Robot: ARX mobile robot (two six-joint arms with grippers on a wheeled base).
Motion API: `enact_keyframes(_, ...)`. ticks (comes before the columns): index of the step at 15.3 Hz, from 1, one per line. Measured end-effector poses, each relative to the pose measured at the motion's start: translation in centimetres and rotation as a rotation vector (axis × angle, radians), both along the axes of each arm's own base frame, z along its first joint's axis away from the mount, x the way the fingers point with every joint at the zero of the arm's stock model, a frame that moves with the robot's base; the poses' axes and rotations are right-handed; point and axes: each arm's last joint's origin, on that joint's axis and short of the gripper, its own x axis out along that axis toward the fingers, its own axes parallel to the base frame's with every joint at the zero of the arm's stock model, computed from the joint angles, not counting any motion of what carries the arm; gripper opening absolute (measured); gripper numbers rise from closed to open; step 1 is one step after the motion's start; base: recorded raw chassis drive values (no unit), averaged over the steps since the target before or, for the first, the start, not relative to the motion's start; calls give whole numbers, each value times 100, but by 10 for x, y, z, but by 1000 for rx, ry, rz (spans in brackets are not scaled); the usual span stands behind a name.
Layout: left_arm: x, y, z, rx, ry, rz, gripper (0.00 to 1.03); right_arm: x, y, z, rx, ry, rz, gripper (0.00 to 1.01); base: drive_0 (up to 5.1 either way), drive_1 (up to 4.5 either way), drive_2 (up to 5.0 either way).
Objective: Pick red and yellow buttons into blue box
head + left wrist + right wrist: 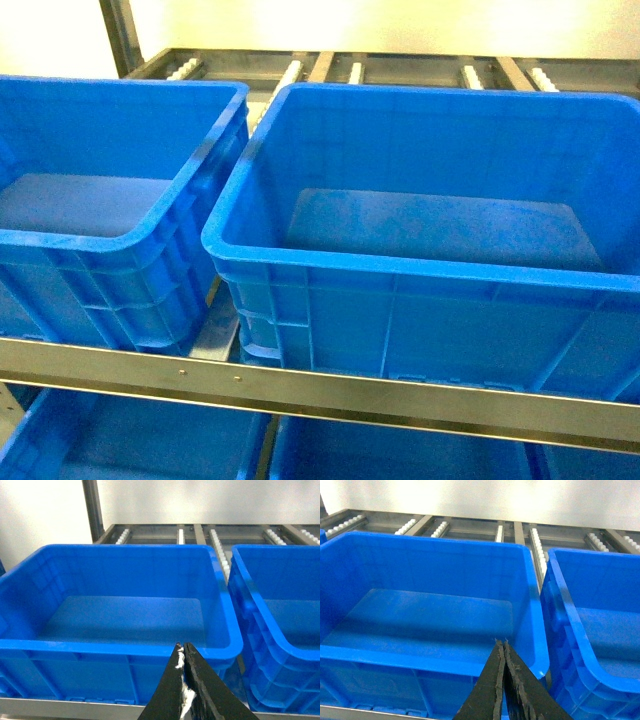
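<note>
- Two blue boxes sit side by side on a roller shelf: the left box (110, 170) and the right box (430, 230), rims nearly touching.
- No buttons show in any view (both box floors look bare).
- A metal rail (320, 390) runs along the shelf front; more blue bins (140, 440) lie below.
- Left tool (183, 652) has its tips pressed together, holding nothing.
- Right tool (501, 647) likewise, tips closed and empty, just before a box rim.

Two boxes, the left box (100, 150) and right box (430, 180), are plain saturated blue inside and out. The rail (320, 390) before them is dull silver-grey. Behind the boxes, white rollers (355, 72) dot grey tracks. Both hands (183, 652) (501, 647) are black, the left flecked white.
</note>
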Motion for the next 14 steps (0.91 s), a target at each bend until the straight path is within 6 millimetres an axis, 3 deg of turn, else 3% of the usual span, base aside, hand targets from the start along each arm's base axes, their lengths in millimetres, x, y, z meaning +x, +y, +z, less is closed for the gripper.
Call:
enact_keyframes(4,-14,0,-8,0,-35,-5,2,-17,0,-16,0,21,0,2,0,0,0)
enact_keyframes(14,-35,0,-8,0,-21,-5,2,-42,0,-5,0,-26,0,2,0,0,0)
